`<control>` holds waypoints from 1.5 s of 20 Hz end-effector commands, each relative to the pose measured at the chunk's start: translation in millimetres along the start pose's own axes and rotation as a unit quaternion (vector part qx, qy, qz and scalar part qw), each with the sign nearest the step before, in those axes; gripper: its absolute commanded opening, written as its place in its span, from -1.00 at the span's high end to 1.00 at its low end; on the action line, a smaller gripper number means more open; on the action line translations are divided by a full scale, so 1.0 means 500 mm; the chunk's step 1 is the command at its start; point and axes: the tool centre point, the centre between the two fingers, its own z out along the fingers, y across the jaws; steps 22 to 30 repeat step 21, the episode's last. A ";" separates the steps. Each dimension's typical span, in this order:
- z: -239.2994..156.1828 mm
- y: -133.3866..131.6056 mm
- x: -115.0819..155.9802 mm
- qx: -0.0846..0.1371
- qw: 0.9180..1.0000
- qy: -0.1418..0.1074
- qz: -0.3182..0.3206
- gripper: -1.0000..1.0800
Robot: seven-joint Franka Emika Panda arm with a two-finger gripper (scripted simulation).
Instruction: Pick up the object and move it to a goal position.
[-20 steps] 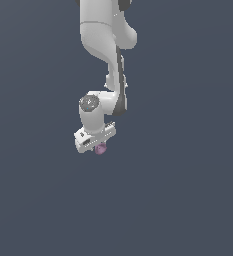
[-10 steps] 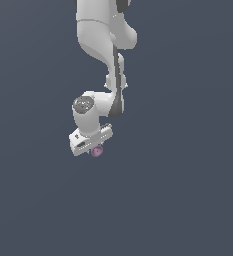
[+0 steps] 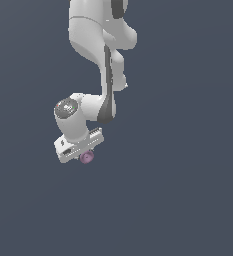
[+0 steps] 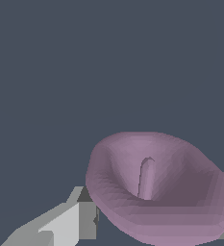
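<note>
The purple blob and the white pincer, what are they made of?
It's a simulator render, so only the look tells. The purple blob seems like matte clay or soft rubber: dull pinkish-purple, no shine, faceted shading, a darker hollow with a small ridge inside. The white pincer looks like smooth hard plastic or painted metal: flat pale faces and sharp edges. Its finger sits against the blob.

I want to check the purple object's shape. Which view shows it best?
The wrist view: the purple object fills much of the picture, showing its rounded rim and darker hollow beside a grey finger. In the exterior view it is only a small purple blob under the gripper.
</note>
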 end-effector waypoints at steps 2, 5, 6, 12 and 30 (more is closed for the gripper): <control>-0.017 0.044 0.011 0.000 1.000 0.000 0.000 1.00; -0.029 0.074 0.019 0.000 1.000 0.000 0.000 1.00; -0.032 0.082 0.022 0.000 1.000 0.000 0.000 1.00; -0.046 0.119 0.033 0.000 1.000 0.000 0.000 1.00; -0.052 0.136 0.039 0.000 1.000 0.000 0.000 1.00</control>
